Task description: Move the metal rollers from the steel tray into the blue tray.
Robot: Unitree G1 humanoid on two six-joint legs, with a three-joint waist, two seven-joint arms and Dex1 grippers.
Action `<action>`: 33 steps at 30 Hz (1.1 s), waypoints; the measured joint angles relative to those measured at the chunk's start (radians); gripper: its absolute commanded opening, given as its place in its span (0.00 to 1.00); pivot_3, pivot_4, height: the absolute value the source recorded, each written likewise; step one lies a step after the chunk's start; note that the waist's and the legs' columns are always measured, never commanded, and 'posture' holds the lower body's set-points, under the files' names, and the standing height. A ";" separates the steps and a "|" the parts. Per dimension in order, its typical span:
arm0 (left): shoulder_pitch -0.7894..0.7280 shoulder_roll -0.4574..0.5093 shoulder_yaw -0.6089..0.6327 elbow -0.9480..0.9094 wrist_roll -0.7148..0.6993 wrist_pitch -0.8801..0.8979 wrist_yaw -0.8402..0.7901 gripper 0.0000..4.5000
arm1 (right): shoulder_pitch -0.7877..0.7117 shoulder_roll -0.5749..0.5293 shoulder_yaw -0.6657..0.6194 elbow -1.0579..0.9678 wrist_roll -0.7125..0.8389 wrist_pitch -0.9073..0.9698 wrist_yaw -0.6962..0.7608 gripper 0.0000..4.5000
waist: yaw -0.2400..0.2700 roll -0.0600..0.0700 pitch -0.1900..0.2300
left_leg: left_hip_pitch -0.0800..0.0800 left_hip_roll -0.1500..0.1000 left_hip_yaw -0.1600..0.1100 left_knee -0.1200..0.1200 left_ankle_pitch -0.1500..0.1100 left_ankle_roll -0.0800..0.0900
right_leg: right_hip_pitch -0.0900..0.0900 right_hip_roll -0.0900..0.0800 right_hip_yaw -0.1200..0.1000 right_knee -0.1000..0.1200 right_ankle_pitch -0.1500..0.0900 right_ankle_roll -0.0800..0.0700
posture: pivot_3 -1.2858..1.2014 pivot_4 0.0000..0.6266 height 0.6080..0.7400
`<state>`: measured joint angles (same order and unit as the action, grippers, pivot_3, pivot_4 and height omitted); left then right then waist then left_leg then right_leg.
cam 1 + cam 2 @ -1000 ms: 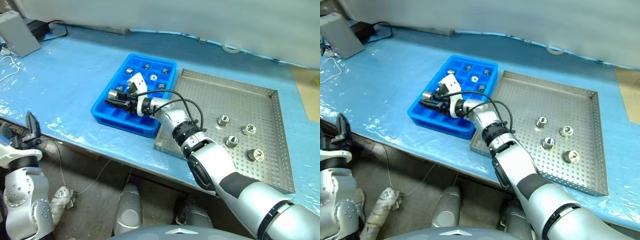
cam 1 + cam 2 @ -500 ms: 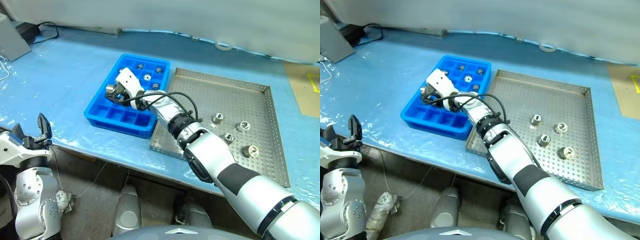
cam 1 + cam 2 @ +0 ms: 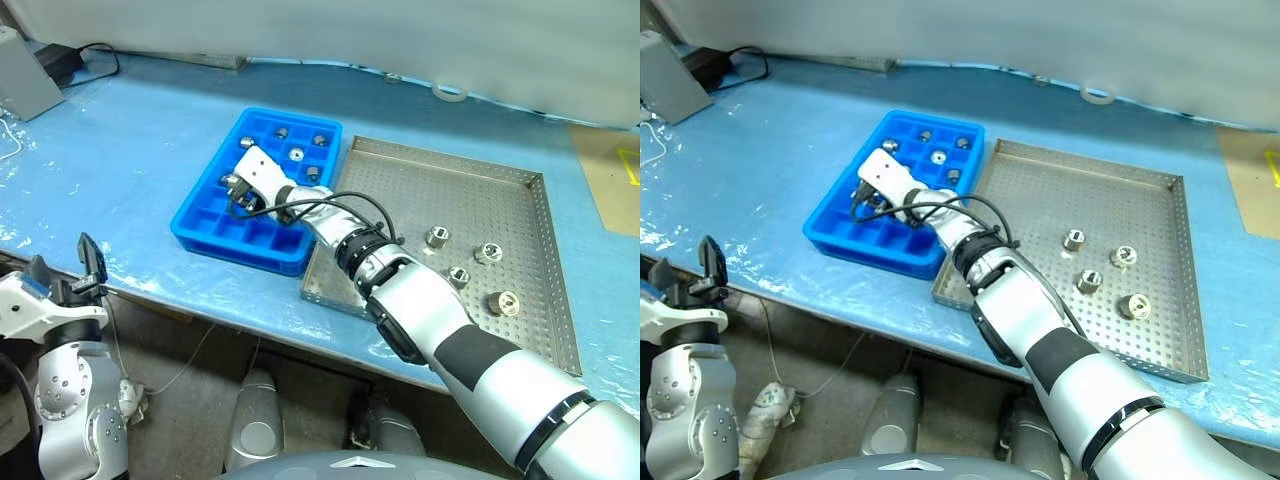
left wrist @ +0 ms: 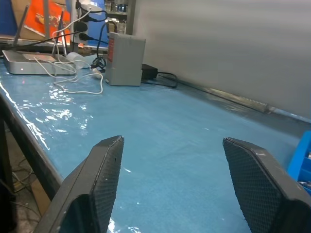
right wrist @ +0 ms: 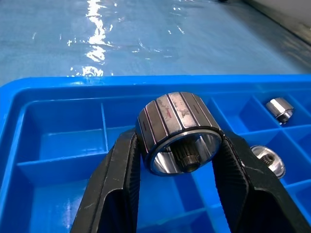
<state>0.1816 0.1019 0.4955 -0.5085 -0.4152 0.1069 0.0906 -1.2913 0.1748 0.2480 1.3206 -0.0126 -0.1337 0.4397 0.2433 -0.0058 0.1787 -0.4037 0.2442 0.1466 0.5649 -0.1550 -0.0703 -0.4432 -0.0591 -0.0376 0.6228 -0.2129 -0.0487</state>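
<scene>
Right gripper (image 5: 177, 160): jaws clamped on one of the metal rollers (image 5: 177, 131), pads on opposite sides of its ribbed barrel, bore facing the camera. In the head views this gripper (image 3: 238, 187) sits left of centre, over the left-middle cells of the blue tray (image 3: 200, 215).

Around it: empty cells beneath and beside the held roller; loaded cells toward the tray's upper right hold rollers (image 3: 297, 154). To the right, the steel tray (image 3: 400, 160) touches or nearly touches the blue one; four rollers (image 3: 437, 237) remain on its perforated floor, centre-right of frame, well apart from the gripper.

Left gripper (image 4: 170, 184): jaws wide apart, nothing between them, off the table's near edge at lower left of the head view.

Handling, as judged: solid metal, so dense for its size and rigid; a firm squeeze won't harm it. Polished faces look slippery, and a cylinder will roll if dropped on its side. Best hold is across the barrel, as here; release low, inside a cell.
</scene>
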 measured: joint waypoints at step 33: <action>-0.025 0.012 -0.074 0.049 0.040 0.011 -0.043 0.79 | -0.080 0.000 -0.120 0.041 -0.049 0.078 -0.059 0.39 | -0.012 0.000 0.000 | 0.000 0.000 0.000 0.003 0.000 0.000 | 0.000 0.000 0.000 0.002 0.000 0.000 | 0.70 0.24 1.00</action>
<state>0.1569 0.1143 0.4213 -0.4592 -0.3756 0.1178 0.0481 -1.3712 0.1745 0.1283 1.3615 -0.0619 -0.0562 0.3804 0.2317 -0.0054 0.1789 -0.4038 0.2445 0.1468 0.5679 -0.1550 -0.0704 -0.4436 -0.0587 -0.0372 0.6252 -0.2127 -0.0487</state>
